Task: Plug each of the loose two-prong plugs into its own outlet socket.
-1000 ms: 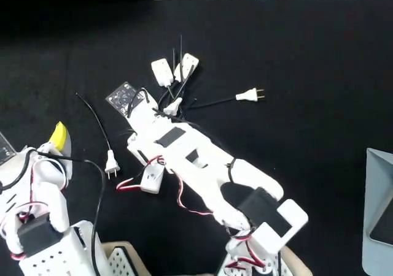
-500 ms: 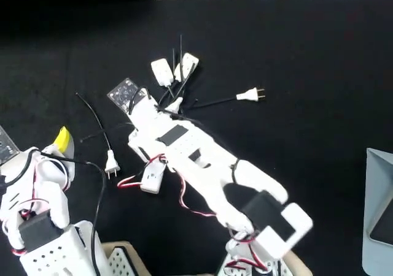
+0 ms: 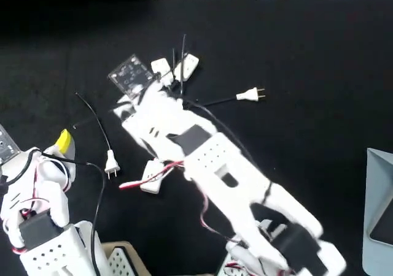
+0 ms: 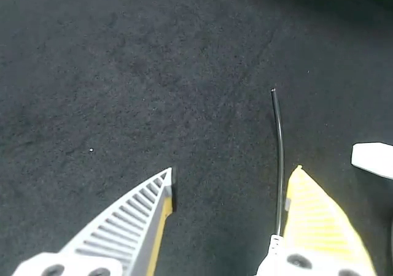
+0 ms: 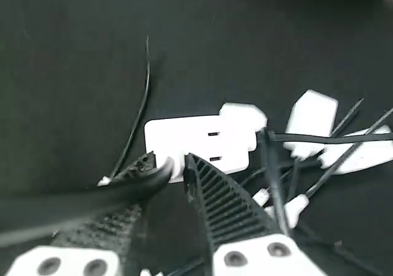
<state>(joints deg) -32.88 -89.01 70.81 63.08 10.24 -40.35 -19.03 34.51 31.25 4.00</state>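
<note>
You have hardly begun this job, I think. Two of the loose plugs lie apart on the black cloth-covered desk, and neither is in a socket yet.

The first small white two-prong plug lies near the left side of the desk, closer to the near edge, just beside your left arm. The second white two-prong plug lies about the middle of the desk. Its prongs point toward the right edge, and it is apart from the other things.

The white plastic socket blocks sit in a bunch with black cords toward the far edge, left of the middle. Your right arm stretches across the desk to that bunch. Your right tool hangs just over one flat white socket block whose two slots are empty. Its tips are shut, with a black cord gripped between them.

Your left tool is spread wide and holds nothing. It hangs low over the desk, with the first plug's thin black cord just beside its yellow tip.

The loose plugs need picking up and pushing in.
</note>
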